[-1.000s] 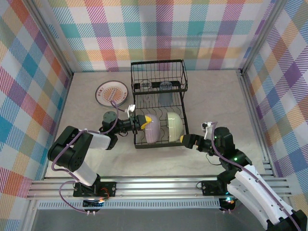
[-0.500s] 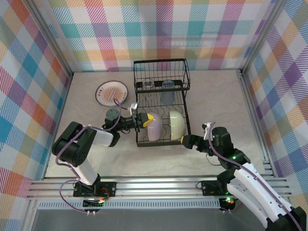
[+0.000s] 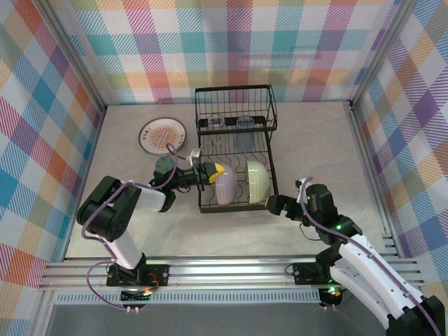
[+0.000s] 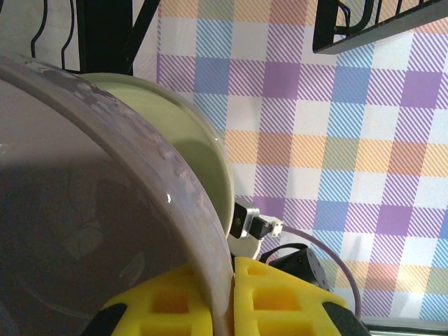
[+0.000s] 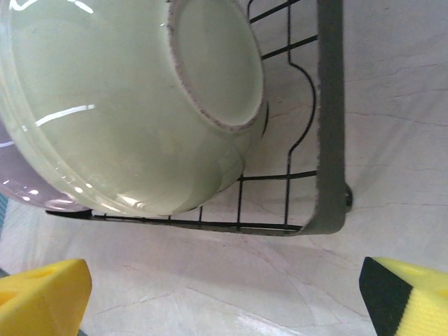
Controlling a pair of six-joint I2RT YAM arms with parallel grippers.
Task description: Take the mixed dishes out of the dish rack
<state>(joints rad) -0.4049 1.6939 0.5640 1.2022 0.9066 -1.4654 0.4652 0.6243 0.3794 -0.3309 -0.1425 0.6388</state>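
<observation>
Lavender bowl [image 3: 224, 189], pale green bowl [image 3: 256, 180], black wire dish rack [image 3: 235, 87]; white plate [image 3: 162, 134] patterned orange; pastel multicolour plaid walls [image 3: 280, 42]; pale beige veined worktop [image 3: 315, 147].

A: Walls?
B: Pastel plaid walls [image 3: 231, 42] at 9, 12 and 3 o'clock. Metal corner post [image 3: 75, 54] toward 10.
A: Underfoot?
B: Pale beige tabletop [image 3: 315, 147], faintly veined, evenly lit. Aluminium rails [image 3: 231, 269] run across 6 o'clock.
</observation>
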